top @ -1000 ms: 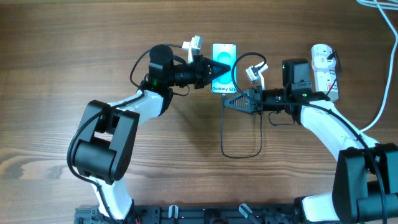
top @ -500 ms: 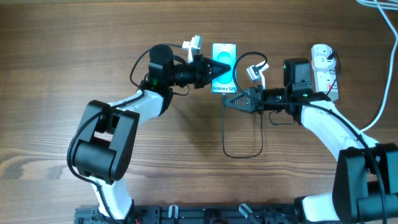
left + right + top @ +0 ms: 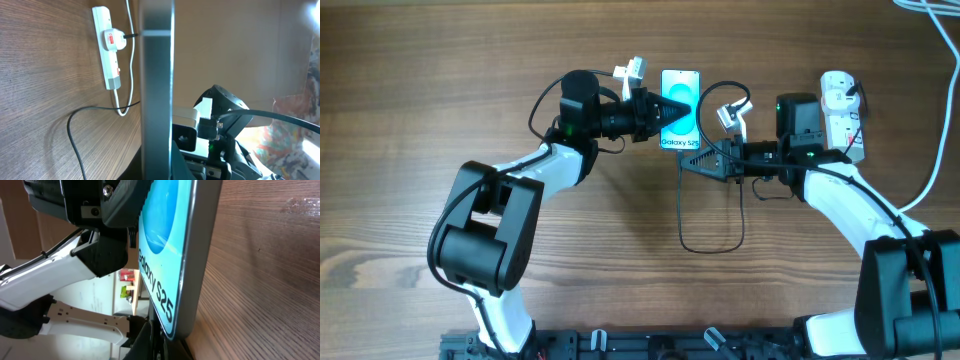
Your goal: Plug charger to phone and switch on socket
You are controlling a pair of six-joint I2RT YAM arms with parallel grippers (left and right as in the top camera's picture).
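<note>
Overhead: left claw (image 3: 672, 112) clamping phone (image 3: 682, 85). Right claw (image 3: 688, 162) hovering just under phone's bottom edge, grip on charger (image 3: 681, 215) cannot tell. We are aligning connector squarely with port, pushing straight. Socket (image 3: 840, 125) sitting behind right claw.

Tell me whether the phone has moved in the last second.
No. In the overhead view the phone lies at the same spot and angle, level with the white power strip to its right.

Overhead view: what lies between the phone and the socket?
The right arm's wrist sits in the gap between phone and socket; overhead shows it.
</note>
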